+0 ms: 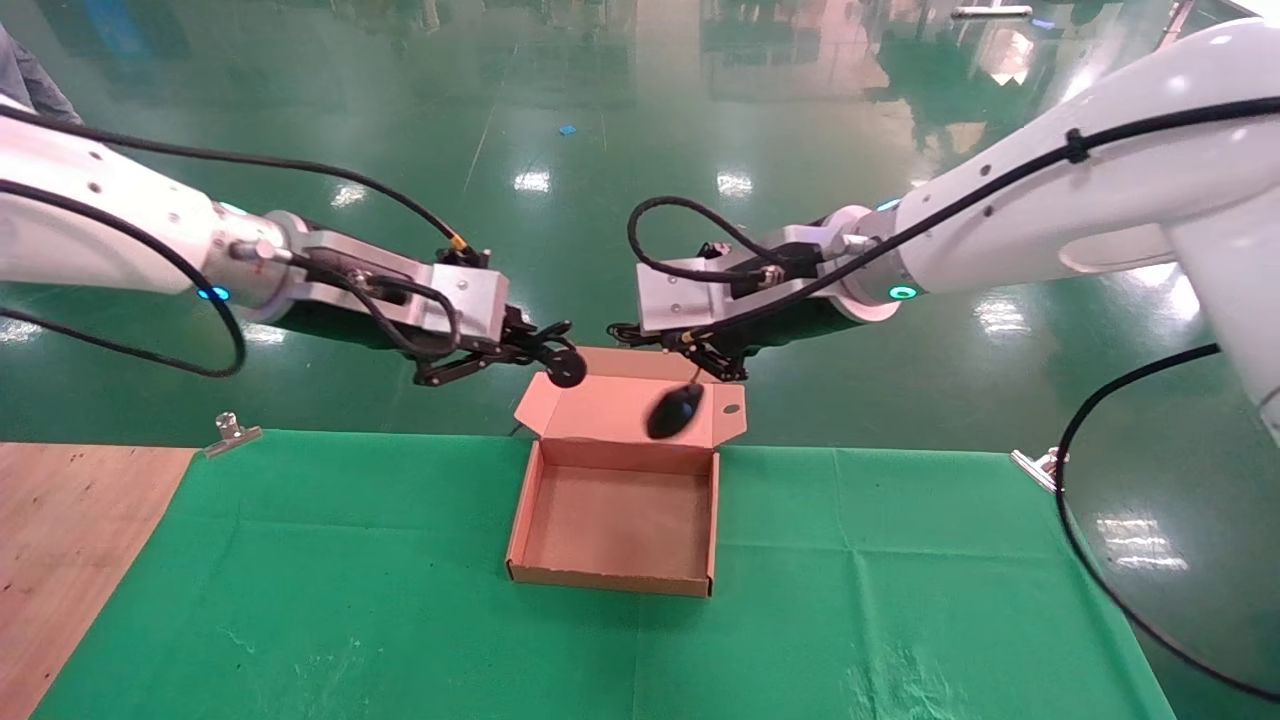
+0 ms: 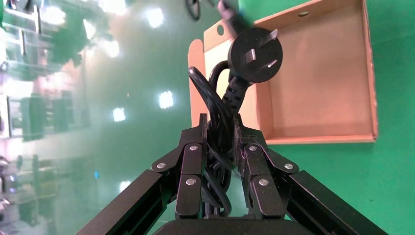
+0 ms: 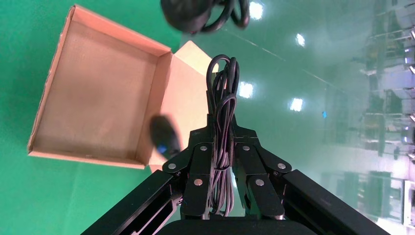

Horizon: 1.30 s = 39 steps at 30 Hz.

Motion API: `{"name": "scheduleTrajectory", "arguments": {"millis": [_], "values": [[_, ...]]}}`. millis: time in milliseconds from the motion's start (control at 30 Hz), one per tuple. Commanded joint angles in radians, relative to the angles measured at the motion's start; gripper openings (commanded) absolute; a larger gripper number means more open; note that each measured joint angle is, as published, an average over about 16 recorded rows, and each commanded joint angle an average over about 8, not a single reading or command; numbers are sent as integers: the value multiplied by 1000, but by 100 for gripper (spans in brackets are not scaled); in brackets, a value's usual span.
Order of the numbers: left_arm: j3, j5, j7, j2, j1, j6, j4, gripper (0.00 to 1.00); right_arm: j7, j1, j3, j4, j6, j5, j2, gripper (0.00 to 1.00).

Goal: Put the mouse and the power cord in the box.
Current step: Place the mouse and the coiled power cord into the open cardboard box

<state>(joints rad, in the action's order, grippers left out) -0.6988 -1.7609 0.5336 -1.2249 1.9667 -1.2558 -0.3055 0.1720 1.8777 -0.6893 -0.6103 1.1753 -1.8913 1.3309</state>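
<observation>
- Lay nearest, open and bare inside on the green cloth (image 1: 300, 560): the box (image 1: 612, 585), lid flap propped up at its far edge.
- Hung left of the lid, left gripper (image 1: 540, 350), pinching the power cord (image 2: 221, 117), plug (image 2: 256, 54) jutting free.
- Hung right, right gripper (image 1: 700, 362), clamped on the cable bundle (image 3: 222, 98); dangled the mouse (image 1: 675, 411) before the lid.
- Best brought forward over the tray, lowered until the mouse rested, then released.

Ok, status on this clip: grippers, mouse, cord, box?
Left gripper shut on power cord. Right gripper shut on cable, mouse dangling before the lid. Box open, empty; nothing blocking.
</observation>
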Motion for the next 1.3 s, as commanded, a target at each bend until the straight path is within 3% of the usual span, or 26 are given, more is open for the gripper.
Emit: {"name": "scheduleTrajectory", "arguments": {"millis": [33,333,567,833,1000,1300], "values": [[5,7,25,-10,-6,17,12,0,36,10,0,52,-15,12,19,0],[43,65,149,-25,-62,78,48,0,114,41,-31,137,-24,92,21,0],[103,133,211,-49,-261,360,26,0,146,64,-35,172,16,133,-8,0],[160,209,227,-54,-553,568,-188,0,165,44,-28,175,63,157,-51,0],[162,198,233,-57,-713,682,-369,0,161,20,-30,164,77,159,-70,0],[126,111,229,-99,-820,843,-459,0,157,-8,-25,144,81,167,-96,0]]}}
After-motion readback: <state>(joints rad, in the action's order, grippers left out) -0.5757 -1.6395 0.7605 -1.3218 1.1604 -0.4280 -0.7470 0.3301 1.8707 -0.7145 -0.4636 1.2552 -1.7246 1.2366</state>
